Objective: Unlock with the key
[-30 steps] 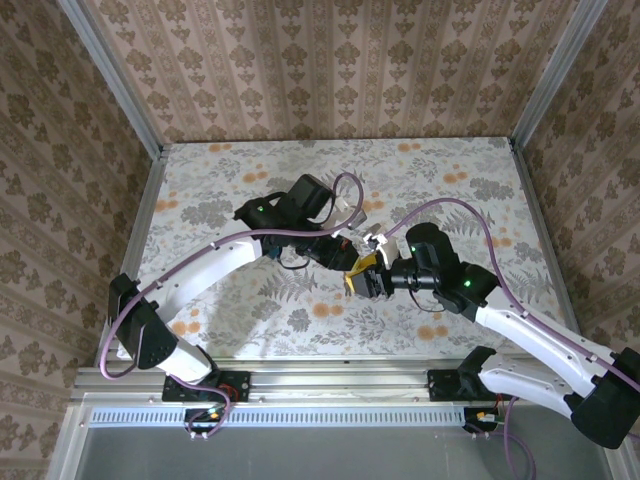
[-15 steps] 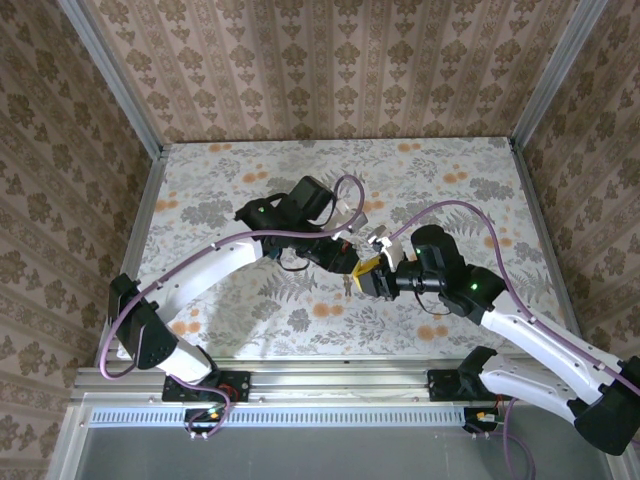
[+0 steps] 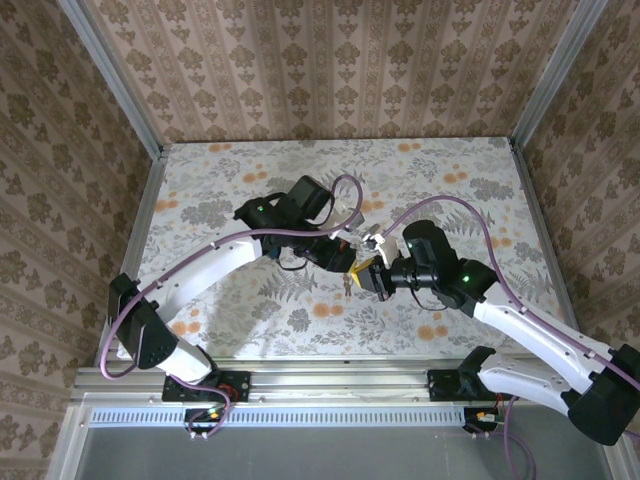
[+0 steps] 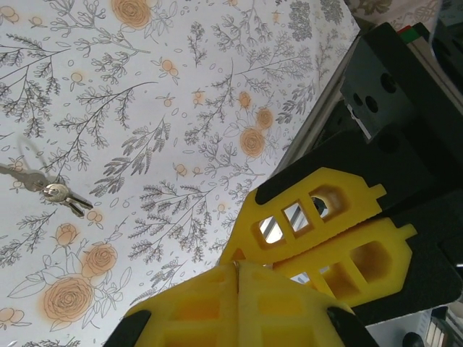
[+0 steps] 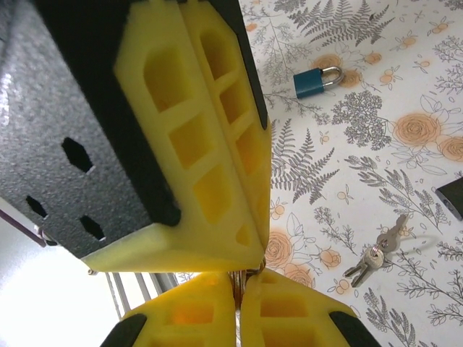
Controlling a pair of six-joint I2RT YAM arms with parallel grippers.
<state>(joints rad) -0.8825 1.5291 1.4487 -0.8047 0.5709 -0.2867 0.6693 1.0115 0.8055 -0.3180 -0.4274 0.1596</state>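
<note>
blue padlock (image 5: pixel 315 81) shackle closed, keys (image 5: pixel 376 254) loose on table (image 5: pixel 427 43), well apart. left gripper (image 4: pixel 238 267) and right gripper (image 5: pixel 239 280) both pressed closed, small brass-coloured metal thing held at the fingertips. unlocking not started.

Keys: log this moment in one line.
keys on table, not held | padlock on table, apart | left jaws shut | right jaws shut

The left arm (image 3: pixel 210 262) and right arm (image 3: pixel 530 325) are built of white links and black joints; purple cables (image 3: pixel 440 205) are looped along them; yellow cut-out fingers (image 5: pixel 195 144) are fitted.
</note>
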